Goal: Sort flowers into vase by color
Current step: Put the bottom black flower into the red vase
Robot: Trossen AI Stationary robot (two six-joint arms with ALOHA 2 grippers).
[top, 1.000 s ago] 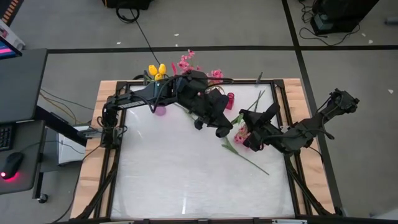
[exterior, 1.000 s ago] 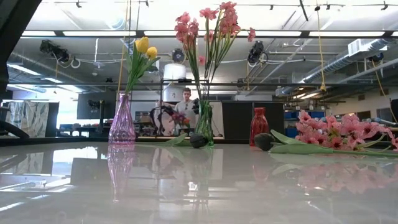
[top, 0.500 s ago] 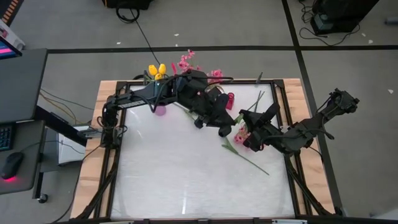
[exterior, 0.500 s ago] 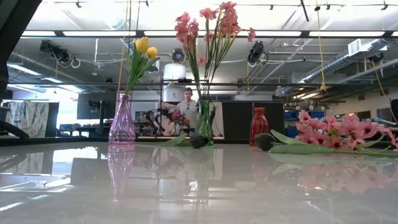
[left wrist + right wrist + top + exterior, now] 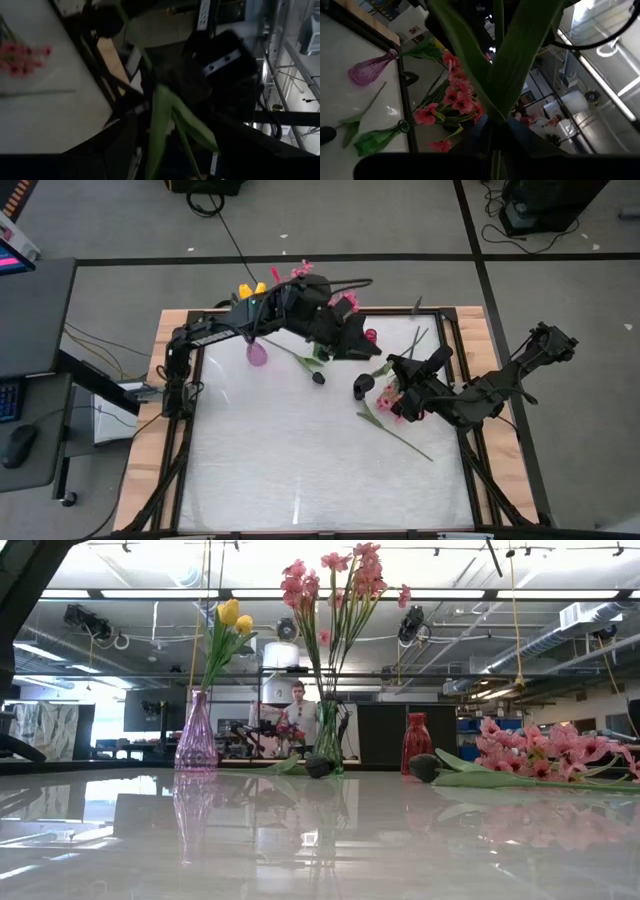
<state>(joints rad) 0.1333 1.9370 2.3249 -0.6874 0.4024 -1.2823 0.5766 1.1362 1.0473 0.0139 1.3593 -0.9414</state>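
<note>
My right gripper (image 5: 392,364) stands above the table's right half, shut on a green-stemmed flower with long leaves (image 5: 485,60); its dark blossom shows to the gripper's left. My left gripper (image 5: 350,348) hangs open by the red vase (image 5: 370,335), with that flower's leaves (image 5: 167,125) between its fingers; I cannot tell whether they touch. Yellow tulips (image 5: 232,615) stand in the purple vase (image 5: 196,735). Pink sprays (image 5: 345,580) stand in the green vase (image 5: 328,745). Two dark tulips (image 5: 318,377) (image 5: 360,387) and a pink spray (image 5: 540,750) lie flat on the table. My right gripper pinches the flower's stem (image 5: 492,120) between its two fingers, just where the long leaves fan out. The fingers come level from the table's right, pointing toward the vases, and lie across the stem. The flower is lifted clear of the table.
The three vases stand in a row along the far edge, partly under my left arm. A loose green stem (image 5: 400,438) lies on the table's right half, below my right arm. The near half of the white table (image 5: 300,470) is bare. A person stands far behind the table.
My left gripper has drawn back toward the table's far edge, away from my right gripper and toward the vases, rolling a little. This has uncovered the dark tulip that lay under it. The flower stays in my right gripper, which has kept still.
</note>
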